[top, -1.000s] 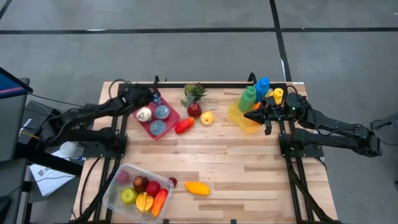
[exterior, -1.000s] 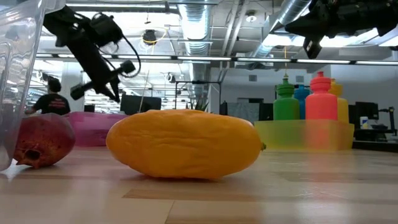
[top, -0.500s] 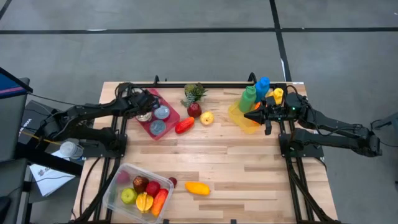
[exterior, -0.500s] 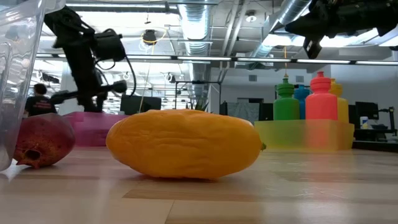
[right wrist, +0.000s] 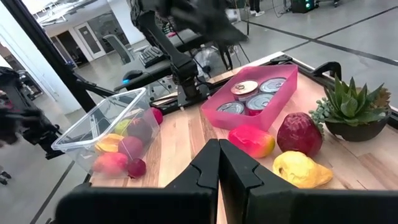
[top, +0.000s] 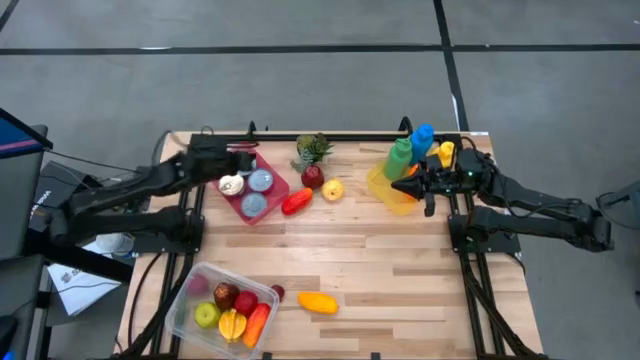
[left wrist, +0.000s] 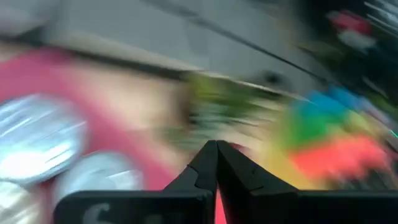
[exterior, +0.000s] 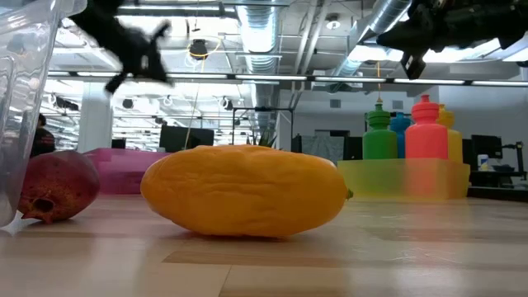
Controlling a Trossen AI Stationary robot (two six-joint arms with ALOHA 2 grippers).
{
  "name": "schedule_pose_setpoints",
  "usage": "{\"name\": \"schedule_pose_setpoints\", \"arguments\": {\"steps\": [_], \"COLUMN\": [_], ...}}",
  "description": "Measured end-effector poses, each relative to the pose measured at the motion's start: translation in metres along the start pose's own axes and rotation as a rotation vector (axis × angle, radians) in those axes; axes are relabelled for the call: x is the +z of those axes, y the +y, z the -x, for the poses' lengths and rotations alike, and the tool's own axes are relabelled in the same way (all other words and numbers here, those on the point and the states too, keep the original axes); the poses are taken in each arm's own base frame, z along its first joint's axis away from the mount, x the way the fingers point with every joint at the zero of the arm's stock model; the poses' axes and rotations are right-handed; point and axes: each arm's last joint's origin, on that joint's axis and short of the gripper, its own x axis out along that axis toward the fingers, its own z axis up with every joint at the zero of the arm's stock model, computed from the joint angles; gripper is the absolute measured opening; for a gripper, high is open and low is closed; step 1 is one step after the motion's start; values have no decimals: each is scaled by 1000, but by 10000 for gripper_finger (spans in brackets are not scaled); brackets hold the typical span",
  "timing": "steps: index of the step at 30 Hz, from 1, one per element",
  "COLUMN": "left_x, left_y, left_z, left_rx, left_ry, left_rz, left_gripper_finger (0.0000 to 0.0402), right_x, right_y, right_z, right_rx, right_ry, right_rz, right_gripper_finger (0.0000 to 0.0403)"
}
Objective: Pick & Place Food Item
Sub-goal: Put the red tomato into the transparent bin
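High view: both arms hang over the pale wooden table (top: 400, 260) with jaws clenched on nothing.
Left gripper (top: 246, 149) hovers above the pink rectangular tray of tins (top: 253, 187); a clear plastic tub of fruit (top: 222, 303) sits near the front edge, an orange-yellow oblong mango (top: 317, 301) just beside it; right gripper (top: 397, 184) hangs by the yellow bin of bottles (top: 392, 191).

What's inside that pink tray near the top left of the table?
The pink tray holds four round cans, three of them silver-topped, seen from above. The left gripper hangs over its far edge, shut, so anything directly beneath it is covered.
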Motion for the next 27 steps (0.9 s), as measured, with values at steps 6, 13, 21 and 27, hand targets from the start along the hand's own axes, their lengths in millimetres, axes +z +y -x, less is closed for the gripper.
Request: {"name": "schedule_pose_setpoints", "arguments": {"steps": [6,13,21,27], "left_x": [-4,-40,-67,-74], "left_y": [-34,-37,-4,22], "left_z": [61,70,50,58], "left_rx": [-475,-588,-118,240], "left_ry": [141,362,726,1080], "left_rz": [-317,-604,-612,-532], "left_gripper_finger": [0,13,103,154], "right_x": [-3,-9,-12,-12], "right_y": [-3,-9,-12,-12], "right_z": [-5,-15,-21,-21], "right_rx": [-12,-32,-40,-40], "right_ry": [36,98,126,126], "right_rz": [-18,-62,-72,-72], "right_gripper_finger": [0,22,83,98]}}
